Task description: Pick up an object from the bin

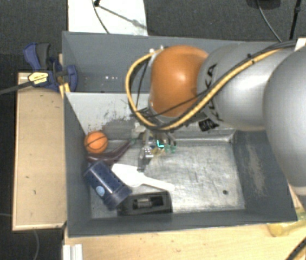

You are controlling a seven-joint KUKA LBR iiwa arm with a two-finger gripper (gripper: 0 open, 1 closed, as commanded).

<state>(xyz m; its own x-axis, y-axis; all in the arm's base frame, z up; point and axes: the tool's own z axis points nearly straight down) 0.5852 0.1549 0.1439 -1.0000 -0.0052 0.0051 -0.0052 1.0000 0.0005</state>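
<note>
Grey bin (207, 172): one orange ball (96, 142), one black block (144, 203)

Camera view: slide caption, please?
Gripper low over a flat white plastic piece, near a small orange ball, in the grey metal bin.

dark speckled carpet (17, 15) covers the floor behind and left.

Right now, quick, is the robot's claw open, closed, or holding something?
Gripper: cannot be told. It hangs low by the white piece, to the right of the orange ball.
</note>
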